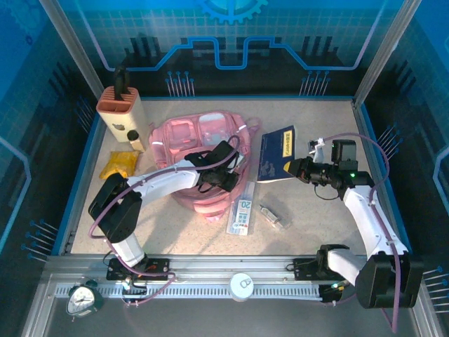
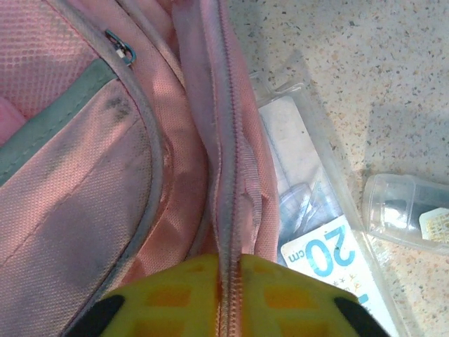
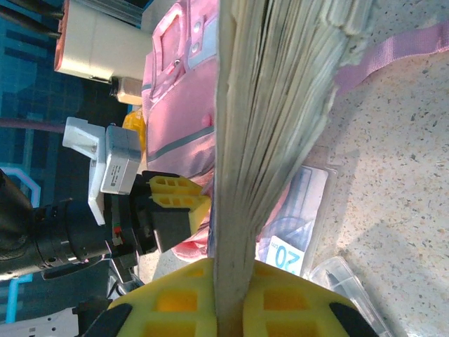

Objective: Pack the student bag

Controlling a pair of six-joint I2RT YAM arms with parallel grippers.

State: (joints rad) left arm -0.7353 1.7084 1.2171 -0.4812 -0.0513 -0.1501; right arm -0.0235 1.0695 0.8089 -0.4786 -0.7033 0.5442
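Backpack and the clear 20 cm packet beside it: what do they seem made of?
Pink backpack: woven synthetic fabric, probably nylon or polyester, with a matte finish. The weave grain and a mesh-textured panel are visible.
20 cm packet: thin clear plastic sleeve with a glossy finish. It catches glare and its contents show through.

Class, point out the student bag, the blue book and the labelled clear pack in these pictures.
student bag point(image 1: 184, 137): top view, on its pink front pocket.
blue book point(image 1: 277, 154): top view, middle of its cover.
labelled clear pack point(image 1: 243, 209): top view, on its printed label.
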